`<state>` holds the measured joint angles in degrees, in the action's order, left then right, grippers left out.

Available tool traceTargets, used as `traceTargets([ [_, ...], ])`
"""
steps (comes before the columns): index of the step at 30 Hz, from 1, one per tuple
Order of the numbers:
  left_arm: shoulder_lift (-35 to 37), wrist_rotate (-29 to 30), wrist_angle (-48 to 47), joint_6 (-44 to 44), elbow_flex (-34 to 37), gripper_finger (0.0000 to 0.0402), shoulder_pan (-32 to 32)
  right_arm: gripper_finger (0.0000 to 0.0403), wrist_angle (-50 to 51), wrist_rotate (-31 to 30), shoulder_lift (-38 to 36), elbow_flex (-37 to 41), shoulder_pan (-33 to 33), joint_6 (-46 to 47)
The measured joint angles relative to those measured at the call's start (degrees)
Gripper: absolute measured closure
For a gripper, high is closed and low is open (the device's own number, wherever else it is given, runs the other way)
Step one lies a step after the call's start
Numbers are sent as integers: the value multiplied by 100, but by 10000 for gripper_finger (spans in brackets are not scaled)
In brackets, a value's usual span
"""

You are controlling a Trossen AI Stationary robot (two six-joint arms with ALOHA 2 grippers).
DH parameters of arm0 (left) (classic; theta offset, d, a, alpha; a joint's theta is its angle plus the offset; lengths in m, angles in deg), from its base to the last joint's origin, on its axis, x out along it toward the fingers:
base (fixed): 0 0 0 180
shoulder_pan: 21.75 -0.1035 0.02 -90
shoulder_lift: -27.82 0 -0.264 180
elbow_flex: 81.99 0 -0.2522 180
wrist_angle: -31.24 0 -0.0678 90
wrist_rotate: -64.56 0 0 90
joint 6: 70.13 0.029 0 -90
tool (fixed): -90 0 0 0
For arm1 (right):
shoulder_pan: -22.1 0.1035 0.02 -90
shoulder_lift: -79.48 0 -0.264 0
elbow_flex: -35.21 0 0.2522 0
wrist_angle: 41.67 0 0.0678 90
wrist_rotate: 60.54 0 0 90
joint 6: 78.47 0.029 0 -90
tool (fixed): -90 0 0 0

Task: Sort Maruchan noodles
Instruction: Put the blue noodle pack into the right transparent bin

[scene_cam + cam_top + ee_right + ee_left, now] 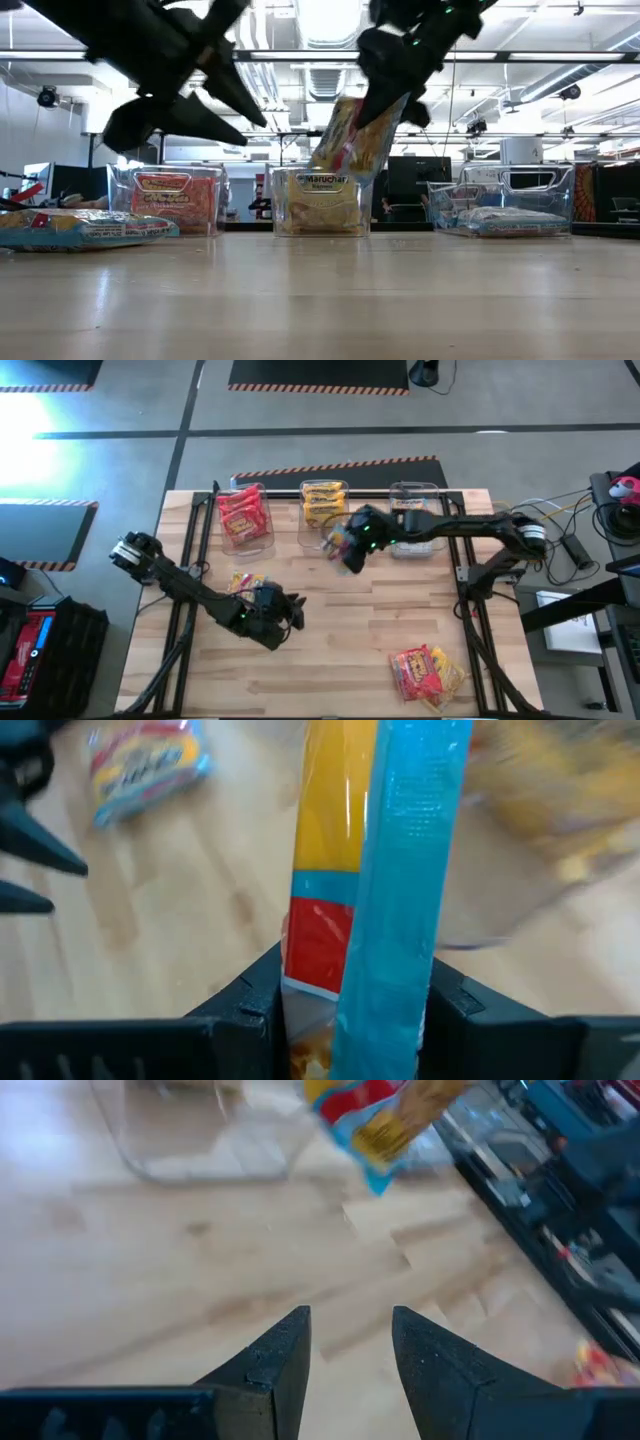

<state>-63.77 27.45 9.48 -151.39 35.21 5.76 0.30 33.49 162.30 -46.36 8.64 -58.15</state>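
You're running two dark, near-black jointed arms with slim links. Your left gripper (350, 1345) ends in two matte black wedge fingers (275, 1360) tapering to blunt tips, above a flat black bar. Your right gripper (350, 1010) has the same angular black fingers. Small green lights glow just behind each hand; a pale collar rings each elbow joint

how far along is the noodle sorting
Done: red packets and yellow packets sit in their bins, some in the right bin. In hand: right gripper holds a multicoloured packet. Left: one packet near the empty left gripper, a pile in front.
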Motion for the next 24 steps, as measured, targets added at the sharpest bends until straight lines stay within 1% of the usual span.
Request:
traceTargets([
  [2,0,83,50,188,0,275,-190,277,-53,-242,-327,137,-162,-2],
  [5,2,107,320,712,0,275,-548,277,-141,-635,-796,356,-457,8],
  [7,2,64,644,1275,0,275,-834,276,-269,-875,-1064,527,-686,66],
  [10,2,-229,1172,2291,0,275,-1350,277,-319,-1082,-1335,755,-1060,214],
  [11,4,-419,1342,2593,0,275,-1561,278,-308,-1110,-1388,833,-1173,316],
  [13,4,-983,1772,3297,0,275,-1995,278,-298,-1116,-1483,972,-1386,387],
  [16,-8,-2047,2593,4523,0,275,-2673,276,-317,-1132,-1594,1099,-1684,307],
  [19,-13,-3026,3406,5455,0,275,-3242,276,-308,-1159,-1696,1159,-2030,159],
  [21,-13,-3422,3666,5743,-4,275,-3540,277,-311,-1171,-1795,1184,-2295,111],
  [24,-13,-3691,3640,5962,-7,275,-3880,278,-317,-1174,-1958,1249,-2688,79],
])
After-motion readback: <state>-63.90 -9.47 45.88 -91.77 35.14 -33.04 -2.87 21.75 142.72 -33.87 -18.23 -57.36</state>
